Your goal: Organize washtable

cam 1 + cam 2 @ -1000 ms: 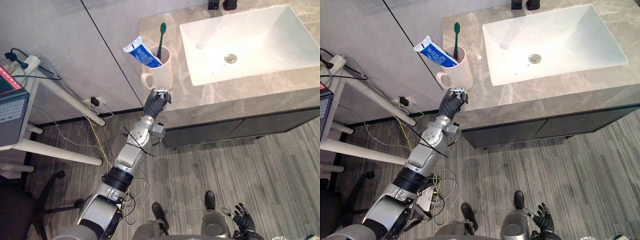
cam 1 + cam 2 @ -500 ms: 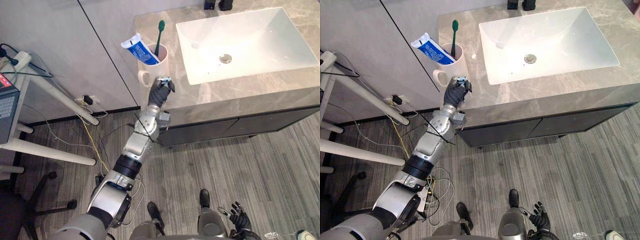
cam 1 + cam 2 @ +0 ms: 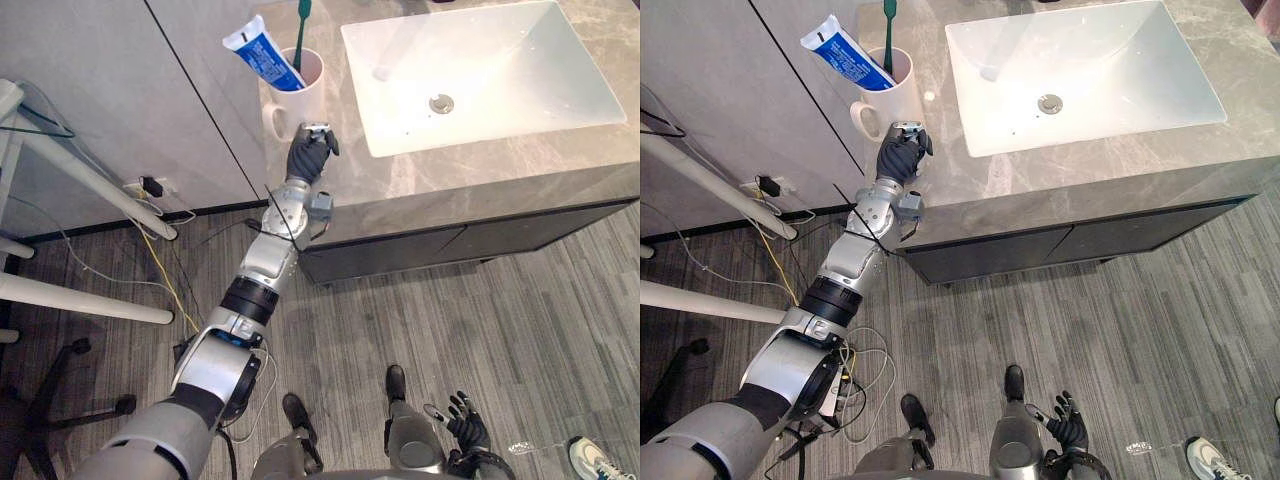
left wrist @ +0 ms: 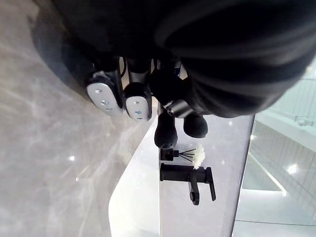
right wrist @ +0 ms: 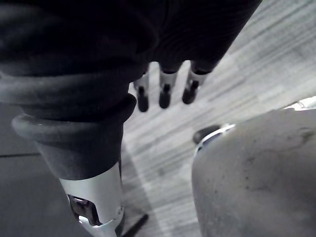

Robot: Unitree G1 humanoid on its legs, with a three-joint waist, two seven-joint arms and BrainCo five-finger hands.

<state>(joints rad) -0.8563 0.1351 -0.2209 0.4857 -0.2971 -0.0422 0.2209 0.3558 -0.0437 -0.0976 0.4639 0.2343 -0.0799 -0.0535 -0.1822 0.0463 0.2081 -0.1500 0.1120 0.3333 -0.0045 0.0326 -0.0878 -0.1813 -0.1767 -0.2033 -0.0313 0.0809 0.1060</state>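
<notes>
A white mug (image 3: 296, 98) stands on the marble counter's (image 3: 410, 190) left end, beside the white sink (image 3: 600, 98). In the mug are a blue-and-white toothpaste tube (image 3: 256, 54) and a green toothbrush (image 3: 302, 22). My left hand (image 3: 310, 152) hovers over the counter just in front of the mug with its fingers (image 4: 137, 101) curled and nothing in them. I cannot tell whether it touches the mug. My right hand (image 3: 466, 430) hangs low over the floor, its fingers (image 5: 165, 94) straight and spread.
A black tap (image 4: 187, 178) and a small diffuser with a white flower (image 4: 196, 155) stand behind the sink. To the left are white table legs (image 3: 90, 180), loose cables (image 3: 160, 262) and a chair base (image 3: 60, 420). A person's shoe (image 3: 598, 460) is at the lower right.
The camera has moved and the counter now sits higher in the picture. My left hand stays curled just in front of the mug. My right hand still hangs low.
</notes>
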